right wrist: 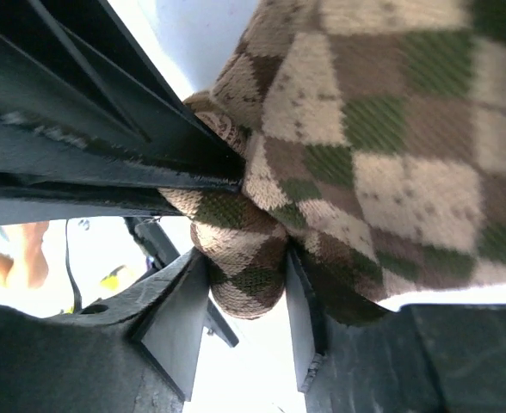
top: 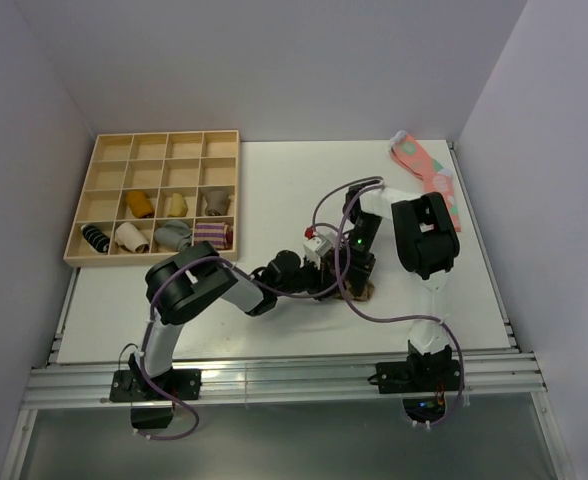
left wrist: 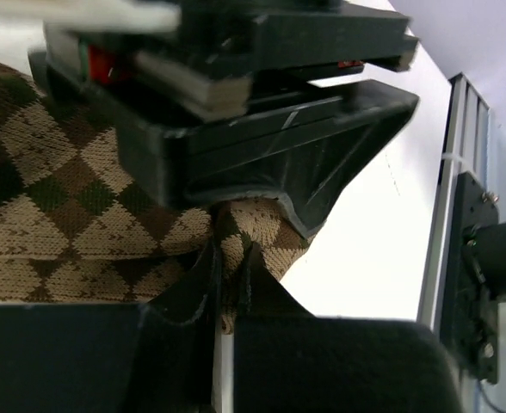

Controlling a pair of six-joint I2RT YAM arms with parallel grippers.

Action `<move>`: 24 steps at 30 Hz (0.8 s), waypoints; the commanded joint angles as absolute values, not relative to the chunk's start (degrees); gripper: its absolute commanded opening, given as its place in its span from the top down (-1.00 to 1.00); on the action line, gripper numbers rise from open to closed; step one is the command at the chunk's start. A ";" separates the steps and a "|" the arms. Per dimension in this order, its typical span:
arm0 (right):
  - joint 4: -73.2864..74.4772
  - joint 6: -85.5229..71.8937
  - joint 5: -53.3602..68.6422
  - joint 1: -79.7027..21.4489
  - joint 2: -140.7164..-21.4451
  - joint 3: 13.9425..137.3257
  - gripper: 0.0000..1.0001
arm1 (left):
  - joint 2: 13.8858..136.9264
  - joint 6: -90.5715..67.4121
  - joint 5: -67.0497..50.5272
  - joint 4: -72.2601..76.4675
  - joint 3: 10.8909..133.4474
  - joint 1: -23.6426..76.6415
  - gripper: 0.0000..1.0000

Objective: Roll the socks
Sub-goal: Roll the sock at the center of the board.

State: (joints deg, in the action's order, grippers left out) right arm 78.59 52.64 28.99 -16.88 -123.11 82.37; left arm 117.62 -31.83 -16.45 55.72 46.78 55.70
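Top external view shows the left gripper (top: 326, 285) near the middle of the table (top: 274, 180), toward its near edge, clenched tight on a fold of the socks (top: 360, 292), which lie bunched under both wrists. Just right of it the right gripper (right wrist: 244, 297) straddles the rolled end, though I cannot tell whether it presses or merely brackets it. To my eye the left pinch should anchor the fabric while the right takes a deeper, squarer bite, so the turns do not spring loose.
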 commanded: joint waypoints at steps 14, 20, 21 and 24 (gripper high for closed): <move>60.56 53.61 40.69 -7.47 -108.90 79.02 0.00 | 120.59 -41.57 -14.85 30.95 47.99 55.29 0.99; 59.15 61.07 42.89 -5.71 -103.02 73.58 -0.03 | 120.85 -45.35 -17.74 29.26 47.81 53.09 0.99; 58.72 61.95 42.89 -5.63 -102.40 72.69 -0.04 | 120.76 -46.40 -18.19 29.62 47.46 52.65 0.99; 59.33 66.87 43.85 -5.45 -100.46 70.41 -0.04 | 120.76 -47.90 -20.64 29.36 47.20 50.98 0.99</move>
